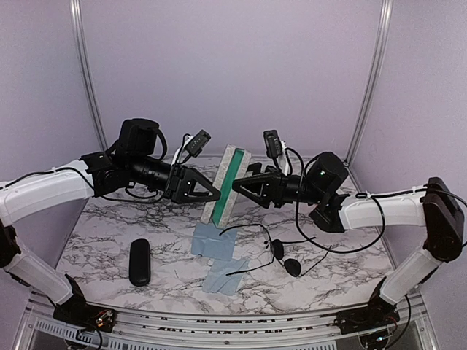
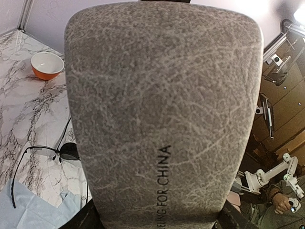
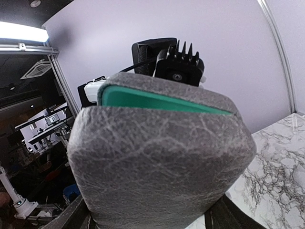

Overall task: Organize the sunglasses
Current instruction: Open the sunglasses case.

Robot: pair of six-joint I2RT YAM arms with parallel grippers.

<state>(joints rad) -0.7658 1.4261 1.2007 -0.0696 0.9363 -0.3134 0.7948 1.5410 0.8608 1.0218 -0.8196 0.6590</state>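
- Top external view: grey case (image 1: 228,186), open a crack, green inside, held above the tabletop (image 1: 109,233).
- Left jaws and right jaws clamp its two sides.
- Sunglasses (image 1: 278,250) lie on the tabletop, outside it.

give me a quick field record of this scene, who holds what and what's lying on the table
held item: grey case, raised off the table, tilted, slightly open with green lining showing
left gripper: closed on the case's left side
right gripper: closed on the case's right side
sunglasses: one pair in view, lying on the table near the right arm, arms spread, untouched
black oval case: lying on the table, left side
blue-grey cloths: on the table below the raised case
orange bowl: on the table, seen only from the left wrist
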